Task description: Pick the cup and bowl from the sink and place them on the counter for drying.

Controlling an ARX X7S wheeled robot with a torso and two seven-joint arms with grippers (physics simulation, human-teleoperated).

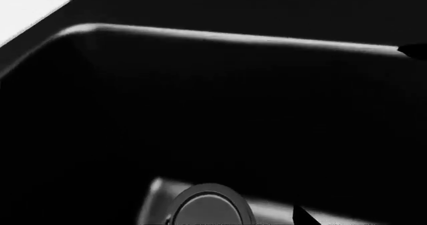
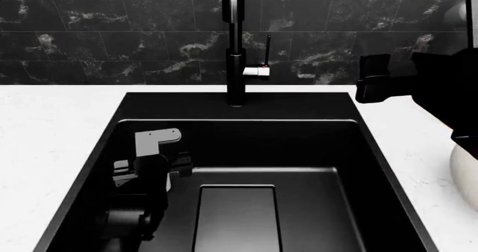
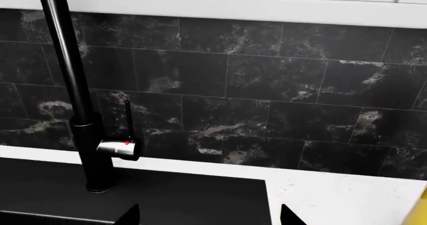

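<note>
Deep in the left half of the sink (image 2: 247, 103), left tool (image 1: 353, 132) open, holding nothing. Cup (image 1: 208, 210) in line with the gap between the fingertips, so probably no sideways shift needed first. Bowl (image 2: 464, 173) on desk (image 2: 52, 134) right of sink; right tool (image 3: 210, 217) open.

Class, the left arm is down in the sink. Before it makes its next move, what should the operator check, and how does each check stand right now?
1. Cup found: ok. The left wrist view shows the cup in the sink, cut by the picture's edge.
2. Left gripper ready: ok. Its fingers are apart with nothing between them.
3. Cup between those fingers: not ok. It sits ahead of them, in line with the gap.
4. Bowl out of the sink: ok. It shows over the counter on the right, though whether it rests flat is cannot tell.
5. Right gripper free: ok. It is open and empty, facing the faucet.
</note>
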